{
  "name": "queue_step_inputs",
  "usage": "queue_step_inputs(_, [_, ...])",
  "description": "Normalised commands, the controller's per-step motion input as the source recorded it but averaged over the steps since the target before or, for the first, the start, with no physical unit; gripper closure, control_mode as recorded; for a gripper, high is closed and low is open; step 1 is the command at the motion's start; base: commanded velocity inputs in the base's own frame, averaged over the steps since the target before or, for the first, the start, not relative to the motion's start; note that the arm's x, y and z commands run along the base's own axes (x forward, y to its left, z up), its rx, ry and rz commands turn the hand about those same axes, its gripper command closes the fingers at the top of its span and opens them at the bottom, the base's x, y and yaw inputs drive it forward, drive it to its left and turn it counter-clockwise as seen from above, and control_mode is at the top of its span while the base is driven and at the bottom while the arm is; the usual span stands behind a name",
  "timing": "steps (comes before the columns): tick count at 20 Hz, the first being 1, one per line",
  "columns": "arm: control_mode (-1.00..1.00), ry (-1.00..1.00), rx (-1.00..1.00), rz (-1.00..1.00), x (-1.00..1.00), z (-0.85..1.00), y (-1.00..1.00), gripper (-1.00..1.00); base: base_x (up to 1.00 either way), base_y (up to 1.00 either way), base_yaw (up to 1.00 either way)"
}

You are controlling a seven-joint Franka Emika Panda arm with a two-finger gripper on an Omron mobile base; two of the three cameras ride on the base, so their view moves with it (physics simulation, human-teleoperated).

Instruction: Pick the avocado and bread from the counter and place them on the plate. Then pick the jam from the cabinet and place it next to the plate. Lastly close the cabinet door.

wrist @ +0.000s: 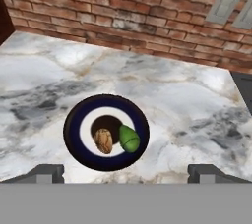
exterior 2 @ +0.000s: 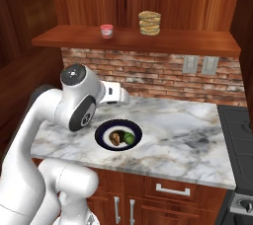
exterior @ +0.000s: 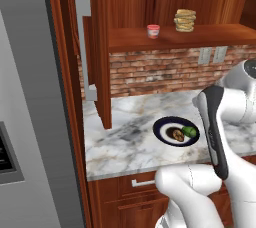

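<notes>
Since the avocado [wrist: 130,139] and bread [wrist: 103,140] already lie side by side on the plate [wrist: 78,115], the jam is next.
Jam [exterior: 153,31]: upright on the open cabinet's shelf [exterior: 210,36], left of a stack of tan discs [exterior: 184,20].
Approach: raise, come in level, keep clear of the stack.
End effector [wrist: 126,173]: fingers wide apart, empty, above the counter [wrist: 197,100].
Arm: folded, hand looking down on the plate.

A home kitchen: a marble bench [exterior: 125,142] over reddish wooden drawers [exterior 2: 170,189], a red brick backsplash [exterior 2: 148,71] with wall outlets [exterior 2: 200,64], a wooden cabinet shelf [exterior 2: 133,39] holding food, a grey fridge [exterior: 30,122], and a stove edge [exterior 2: 239,135].
</notes>
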Motion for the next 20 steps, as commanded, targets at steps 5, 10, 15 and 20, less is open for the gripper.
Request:
queue_step_inputs(5, [-1.00, -0.01, 0.00, -0.10, -0.03, 0.41, 0.12, -1.00, 0.00, 0.00, 0.00])
queue_step_inputs(10, [-1.00, -0.03, 0.00, -0.06, 0.00, 0.31, 0.14, -1.00, 0.00, 0.00, 0.00])
queue_step_inputs(15, [-1.00, -0.03, 0.00, -0.01, 0.00, 0.14, 0.16, -1.00, 0.00, 0.00, 0.00])
queue_step_inputs(20, [-1.00, -0.03, 0.00, 0.00, 0.00, 0.18, 0.11, -1.00, 0.00, 0.00, 0.00])
